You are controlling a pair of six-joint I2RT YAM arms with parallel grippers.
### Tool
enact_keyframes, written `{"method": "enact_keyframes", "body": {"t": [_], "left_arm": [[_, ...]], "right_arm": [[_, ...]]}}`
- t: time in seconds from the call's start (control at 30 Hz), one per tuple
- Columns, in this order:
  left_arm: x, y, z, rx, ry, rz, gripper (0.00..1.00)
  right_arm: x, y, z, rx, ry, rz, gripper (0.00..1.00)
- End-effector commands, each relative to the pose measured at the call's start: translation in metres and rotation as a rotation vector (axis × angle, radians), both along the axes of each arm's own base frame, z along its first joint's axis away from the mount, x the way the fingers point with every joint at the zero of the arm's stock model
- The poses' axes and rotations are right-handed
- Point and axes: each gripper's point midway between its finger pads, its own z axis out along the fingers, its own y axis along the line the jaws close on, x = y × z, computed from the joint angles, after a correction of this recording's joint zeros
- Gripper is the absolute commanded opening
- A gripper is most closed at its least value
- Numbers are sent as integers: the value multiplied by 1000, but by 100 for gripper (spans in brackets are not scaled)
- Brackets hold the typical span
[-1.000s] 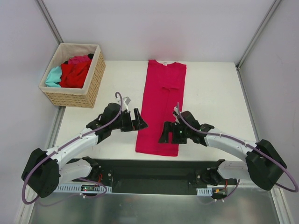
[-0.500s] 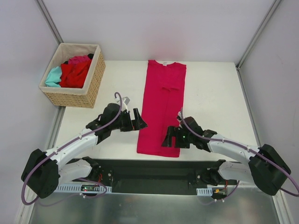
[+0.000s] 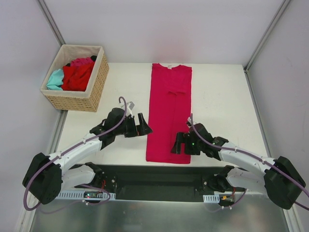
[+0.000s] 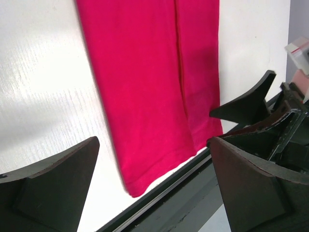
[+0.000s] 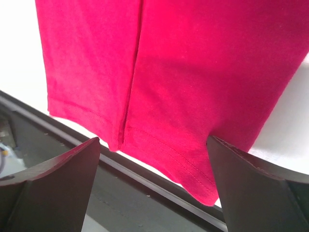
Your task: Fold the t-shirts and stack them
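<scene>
Shows the magenta t-shirt (image 3: 169, 113) as a long folded strip right of the wicker basket (image 3: 96, 86), hem now swung farther from the basket, straighter. Leaves left gripper (image 3: 140, 126) and right gripper (image 3: 179, 145) spread wide, empty. Looks ready for the crosswise fold.

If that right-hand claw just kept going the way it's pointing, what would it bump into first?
Most likely the magenta t-shirt: the right gripper, jaws open, points at the shirt's near hem on the table. How far above the cloth it hovers is unclear.
</scene>
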Motion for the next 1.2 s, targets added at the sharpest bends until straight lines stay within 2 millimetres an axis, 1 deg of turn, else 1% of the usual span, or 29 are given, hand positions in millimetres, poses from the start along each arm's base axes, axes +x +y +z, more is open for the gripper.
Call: {"method": "enact_keyframes", "body": {"t": [0.0,0.03,0.07,0.1,0.13,0.17,0.2,0.23,0.27,0.3,0.33,0.37,0.43,0.47,0.5,0.57,0.6,0.67,0.7,0.73,0.8,0.83,0.87,0.93,1.03,1.13,1.17], "left_arm": [[-16,-9,-9,-33,23,-58,99],[-17,-10,-9,-35,22,-70,99],[-18,-11,-4,-44,6,-77,99],[-19,-12,1,-53,-9,-82,99],[-21,-13,9,-74,-30,-97,99],[-23,-13,12,-83,-40,-102,99],[-25,-12,14,-92,-43,-109,99],[-29,-12,19,-108,-50,-116,99],[-35,-8,11,-101,-30,-116,99],[-39,-7,7,-104,-19,-115,99],[-44,-6,8,-120,-7,-111,99],[-49,-2,-3,-111,17,-106,99],[-54,1,-8,-120,34,-97,99],[-59,3,-15,-115,52,-91,99],[-60,5,-18,-114,57,-86,99],[-65,8,-27,-110,83,-77,98],[-67,8,-30,-109,97,-73,98],[-74,9,-43,-105,142,-78,98],[-77,8,-47,-107,153,-80,98],[-83,10,-57,-101,190,-79,97],[-86,3,-56,-137,190,-105,97],[-92,3,-64,-136,224,-104,97],[-91,-3,-60,-163,207,-119,96],[-97,-8,-64,-172,244,-142,96],[-105,-16,-67,-189,283,-180,95],[-112,-23,-69,-211,320,-201,94],[-113,-24,-69,-214,326,-205,92]], "right_arm": [[7,-16,9,-121,-40,5,96],[19,-8,29,-97,-89,13,96],[24,-7,38,-96,-114,13,96],[25,-8,46,-101,-128,17,96],[29,-7,61,-87,-167,19,96],[39,-11,78,-104,-234,7,96],[38,-19,83,-132,-248,5,96],[41,-27,96,-142,-310,-7,96],[37,-37,95,-169,-308,-13,96],[35,-42,96,-173,-319,-21,96],[32,-47,102,-158,-342,-32,96],[25,-51,91,-165,-312,-37,96],[18,-56,83,-155,-295,-56,96],[15,-58,83,-135,-292,-77,96],[11,-62,71,-148,-270,-83,96],[7,-63,65,-138,-256,-91,96],[3,-66,57,-145,-234,-96,96],[0,-65,50,-145,-211,-96,96],[-2,-66,45,-151,-198,-96,96],[-4,-65,42,-149,-187,-95,96],[-3,-64,38,-146,-176,-98,96],[-6,-63,32,-143,-156,-99,96],[-5,-60,31,-133,-155,-100,97],[-10,-58,19,-130,-113,-97,97],[-12,-51,11,-113,-80,-92,98],[-16,-52,-2,-123,-40,-104,98],[-22,-50,-5,-112,-16,-91,99]]}}
